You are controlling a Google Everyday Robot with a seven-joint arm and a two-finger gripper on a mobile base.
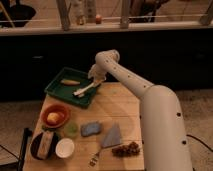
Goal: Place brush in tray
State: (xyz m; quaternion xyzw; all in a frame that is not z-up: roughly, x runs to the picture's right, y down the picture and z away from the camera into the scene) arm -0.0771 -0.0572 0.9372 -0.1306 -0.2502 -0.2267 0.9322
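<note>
The dark green tray [56, 91] stands at the table's far left corner. A tan-yellow oblong piece [69, 82] lies in its far part. The brush [83, 90], a slim whitish stick, lies slanted in the tray's right part, one end toward the right rim. My gripper [94, 80] hangs at the end of the white arm over the tray's right edge, just above the brush's right end. I cannot tell whether it touches the brush.
On the wooden table: an orange bowl [54, 115] with yellow food, a green piece [71, 129], a blue sponge [90, 128], a grey-blue cloth [112, 136], a white cup [65, 148], a dark bowl [44, 144], a small fork [94, 157], a brown cluster [126, 148].
</note>
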